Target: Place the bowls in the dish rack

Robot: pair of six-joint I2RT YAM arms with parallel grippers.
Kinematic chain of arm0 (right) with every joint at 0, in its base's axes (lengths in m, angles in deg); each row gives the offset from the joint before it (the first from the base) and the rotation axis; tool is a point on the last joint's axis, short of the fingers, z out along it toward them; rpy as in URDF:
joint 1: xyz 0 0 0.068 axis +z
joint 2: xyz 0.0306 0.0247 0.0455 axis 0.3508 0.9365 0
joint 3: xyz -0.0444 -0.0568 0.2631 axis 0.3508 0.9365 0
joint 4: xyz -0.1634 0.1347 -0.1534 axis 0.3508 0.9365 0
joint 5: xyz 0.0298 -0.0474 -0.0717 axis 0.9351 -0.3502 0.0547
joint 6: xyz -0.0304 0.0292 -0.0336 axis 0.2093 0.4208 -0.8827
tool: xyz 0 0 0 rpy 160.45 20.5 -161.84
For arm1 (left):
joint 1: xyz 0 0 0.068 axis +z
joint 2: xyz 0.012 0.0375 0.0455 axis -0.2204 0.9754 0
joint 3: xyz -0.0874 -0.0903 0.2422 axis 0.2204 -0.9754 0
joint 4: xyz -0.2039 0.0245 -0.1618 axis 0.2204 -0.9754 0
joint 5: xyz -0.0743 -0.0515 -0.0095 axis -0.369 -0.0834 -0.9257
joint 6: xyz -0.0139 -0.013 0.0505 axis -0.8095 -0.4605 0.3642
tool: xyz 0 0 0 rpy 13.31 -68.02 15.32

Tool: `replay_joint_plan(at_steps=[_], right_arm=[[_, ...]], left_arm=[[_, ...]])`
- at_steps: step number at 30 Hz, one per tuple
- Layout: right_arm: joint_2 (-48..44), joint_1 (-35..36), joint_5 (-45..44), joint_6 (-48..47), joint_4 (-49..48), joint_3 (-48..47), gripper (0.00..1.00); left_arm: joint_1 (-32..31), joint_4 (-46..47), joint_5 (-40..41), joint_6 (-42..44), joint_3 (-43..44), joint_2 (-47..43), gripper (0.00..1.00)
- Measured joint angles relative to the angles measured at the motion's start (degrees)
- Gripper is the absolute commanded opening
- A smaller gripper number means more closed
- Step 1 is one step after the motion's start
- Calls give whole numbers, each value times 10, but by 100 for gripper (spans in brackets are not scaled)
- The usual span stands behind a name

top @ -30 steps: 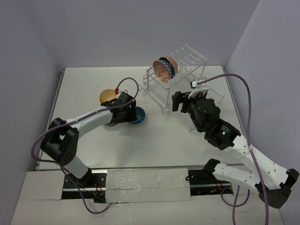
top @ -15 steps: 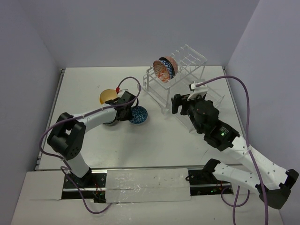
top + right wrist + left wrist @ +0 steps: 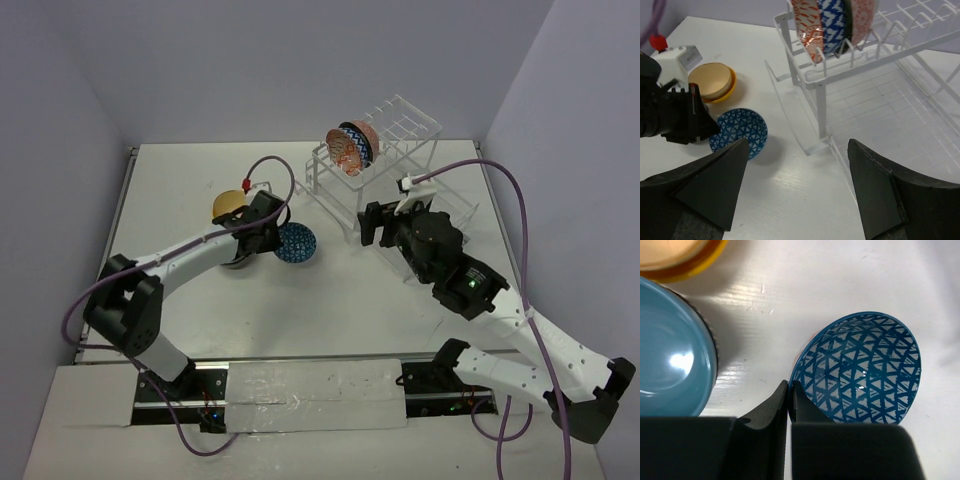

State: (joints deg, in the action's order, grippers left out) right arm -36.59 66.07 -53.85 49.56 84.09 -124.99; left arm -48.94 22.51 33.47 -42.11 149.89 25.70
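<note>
Bowls: three stand on edge in the top slots of the dish rack at the far right of the table. They are an orange-red patterned bowl, a blue zigzag bowl & a pink bowl, packed close together. The other bowls are on the table, left of the rack. The triangle-pattern blue bowl is the nearest to the rack, but apart from it. The left gripper is clenched on its rim, w/ one finger inside & one outside, rim pinched btw them. This bowl looks a bit tilted; if it is lifted off the table I cannot tell. Just beside it is a plain blue bowl, in top view mostly hidden under the left arm. An orange-yellow bowl, tan inside, sits behind these two, near them. The right gripper is released, fingers spread wide w/ nothing btw them. It hangs over the table, at the front of the rack, just right of its front leg.
</note>
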Motion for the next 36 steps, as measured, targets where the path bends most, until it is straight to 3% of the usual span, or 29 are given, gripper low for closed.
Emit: replay_joint_plan(at_steps=[10,21,36], right_arm=[[85,60,52,67,18,-59,83],[193,103,65,140,41,-144,71],[270,108,24,172,94,-218,32]], left_arm=[[0,-1,-25,50,5,-189,0],[-8,-1,-61,114,11,-289,0],[-19,-2,-89,148,10,-319,0]])
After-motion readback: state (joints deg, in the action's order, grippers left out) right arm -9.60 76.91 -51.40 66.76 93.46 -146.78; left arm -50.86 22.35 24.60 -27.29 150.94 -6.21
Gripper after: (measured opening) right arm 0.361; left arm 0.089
